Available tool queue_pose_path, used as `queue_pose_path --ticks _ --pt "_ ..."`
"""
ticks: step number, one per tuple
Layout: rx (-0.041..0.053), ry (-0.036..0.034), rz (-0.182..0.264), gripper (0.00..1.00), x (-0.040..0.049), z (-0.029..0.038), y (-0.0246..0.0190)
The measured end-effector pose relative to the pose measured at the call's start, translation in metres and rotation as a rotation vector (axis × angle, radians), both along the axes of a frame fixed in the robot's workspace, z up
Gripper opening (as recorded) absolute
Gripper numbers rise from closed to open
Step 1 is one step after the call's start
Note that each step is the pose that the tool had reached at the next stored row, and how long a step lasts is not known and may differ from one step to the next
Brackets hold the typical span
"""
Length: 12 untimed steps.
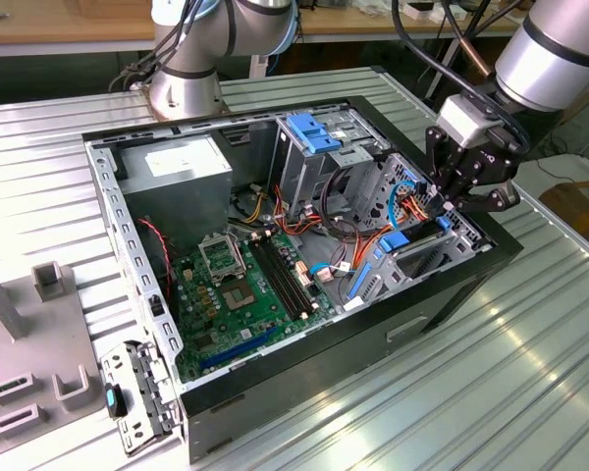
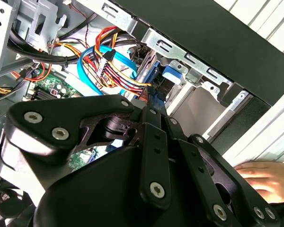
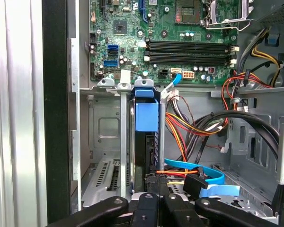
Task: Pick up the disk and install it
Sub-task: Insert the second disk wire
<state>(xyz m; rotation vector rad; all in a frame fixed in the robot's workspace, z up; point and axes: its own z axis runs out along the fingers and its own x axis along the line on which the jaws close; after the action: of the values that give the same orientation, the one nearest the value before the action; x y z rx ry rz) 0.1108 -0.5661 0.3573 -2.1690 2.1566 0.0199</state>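
Pincer [image 1: 468,196] fingers shut at the disk [image 3: 146,142], I am seating it edgewise in the drive cage [image 1: 442,240], wanting straight, cable-clear pressure.

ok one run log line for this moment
gripper: at the drive bay on the exterior view's right | disk: standing on edge in bay slot, blue rail showing | grip: shut | hand: beside case

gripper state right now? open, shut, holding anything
Black gripper: over the drive-bay corner of the open black computer case; it is shut; whether it is holding anything thin cannot be told.
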Motion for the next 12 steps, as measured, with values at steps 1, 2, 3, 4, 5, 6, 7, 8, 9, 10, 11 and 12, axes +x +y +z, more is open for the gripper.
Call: queue_pose_path --ticks 1,2,3,4,5,6,7,8,9,10,11,12 --pt "0.0000 0.0000 0.000 0.11 0.0000 0.0000 0.0000" --pt "0.0000 0.0009 0.000 0.11 0.0001 0.0001 0.0000" --pt "-0.0005 0.0072 0.000 0.11 0.0003 0.0005 0.0000" --pt "0.0000 0.0116 0.000 0.11 0.0003 0.0014 0.0000" --pt "0.0009 0.0172 0.000 0.11 0.0003 0.0044 0.0000" --pt "0.0010 0.0227 0.000 0.11 0.0003 0.0093 0.0000" --pt "0.0009 0.0286 0.000 0.11 0.0004 0.0146 0.0000" --pt "0.0010 0.0350 0.000 0.11 0.0003 0.0196 0.0000" --pt "0.0010 0.0381 0.000 0.11 0.0003 0.0218 0.0000" --pt "0.0010 0.0427 0.000 0.11 0.0003 0.0257 0.0001" --pt "0.0009 0.0529 0.000 0.11 0.0004 0.0302 0.0008" --pt "0.0012 0.0665 0.000 0.11 0.0005 0.0325 0.0030"
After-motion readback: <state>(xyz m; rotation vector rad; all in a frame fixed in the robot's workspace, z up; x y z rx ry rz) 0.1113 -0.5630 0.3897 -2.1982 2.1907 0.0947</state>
